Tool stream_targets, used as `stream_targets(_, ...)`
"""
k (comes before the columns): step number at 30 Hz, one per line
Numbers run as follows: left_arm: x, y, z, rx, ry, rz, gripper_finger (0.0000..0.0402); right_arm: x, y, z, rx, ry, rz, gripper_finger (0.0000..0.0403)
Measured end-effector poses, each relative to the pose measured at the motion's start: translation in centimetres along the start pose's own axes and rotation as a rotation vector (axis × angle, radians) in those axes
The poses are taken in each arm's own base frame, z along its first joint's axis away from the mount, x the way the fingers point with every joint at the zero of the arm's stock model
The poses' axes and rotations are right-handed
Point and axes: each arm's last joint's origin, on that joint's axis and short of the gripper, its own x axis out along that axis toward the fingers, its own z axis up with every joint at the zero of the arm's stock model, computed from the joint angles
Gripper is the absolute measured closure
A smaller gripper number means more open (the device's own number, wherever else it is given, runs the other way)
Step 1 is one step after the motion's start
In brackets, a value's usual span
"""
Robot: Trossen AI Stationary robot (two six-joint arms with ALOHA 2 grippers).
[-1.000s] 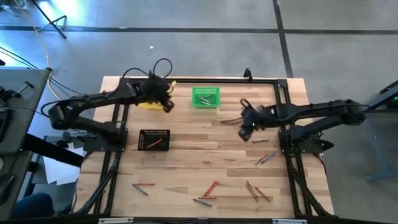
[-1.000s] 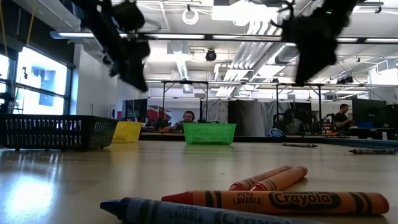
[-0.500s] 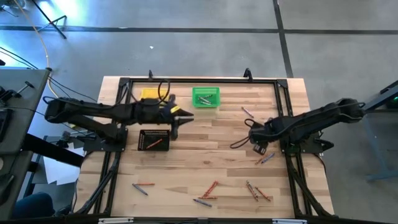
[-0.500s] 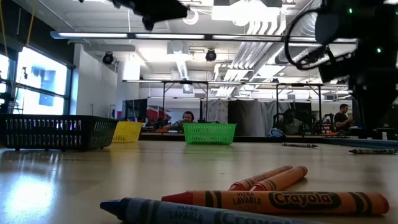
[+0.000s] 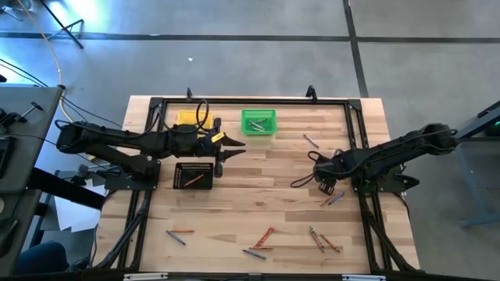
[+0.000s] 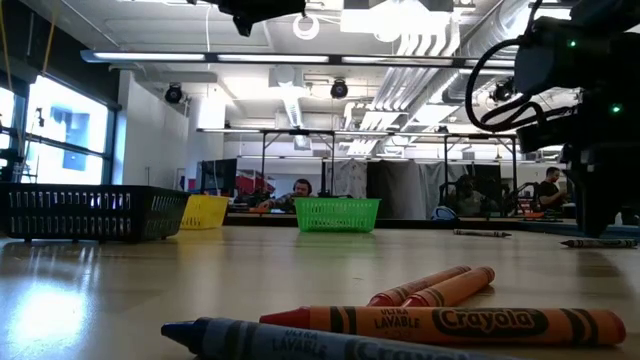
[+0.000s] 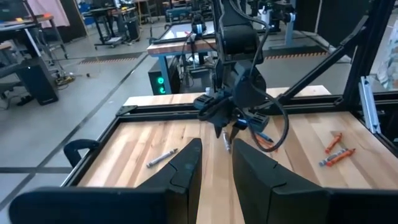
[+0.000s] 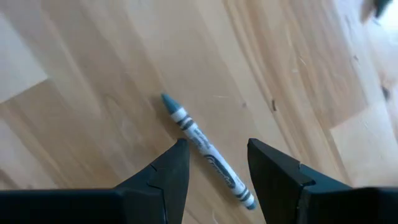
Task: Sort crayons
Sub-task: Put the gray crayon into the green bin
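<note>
Crayons are lying scattered over the table (image 5: 258, 187), most along the near edge, with a few already in the black bin (image 5: 194, 176) and the green bin (image 5: 258, 122); the sorting looks only partly done. On the left, the left gripper (image 5: 231, 148) is hanging in the air between those two bins, its fingers (image 7: 186, 163) narrowly parted with nothing between them. On the right, the right gripper (image 5: 326, 181) is poised low over a grey-blue crayon (image 8: 207, 151), jaws partly open and straddling it without touching. To my eye a pick is in hand; next it needs to descend and close squarely across the stick.
</note>
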Motion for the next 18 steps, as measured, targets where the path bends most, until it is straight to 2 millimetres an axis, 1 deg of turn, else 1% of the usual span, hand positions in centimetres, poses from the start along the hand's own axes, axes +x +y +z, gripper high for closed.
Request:
stream_targets(7, 0.0, 0.0, 0.0, 0.016, 0.002, 0.001, 0.0328, 0.2, -0.7, 0.8, 0.064, -0.011, 0.019, 0.0248)
stream_targets(18, 0.0, 0.0, -0.3, 0.029, 0.03, -0.005, 0.0328, 0.4, -1.5, 1.5, 0.075, 0.018, 0.097, 0.0248)
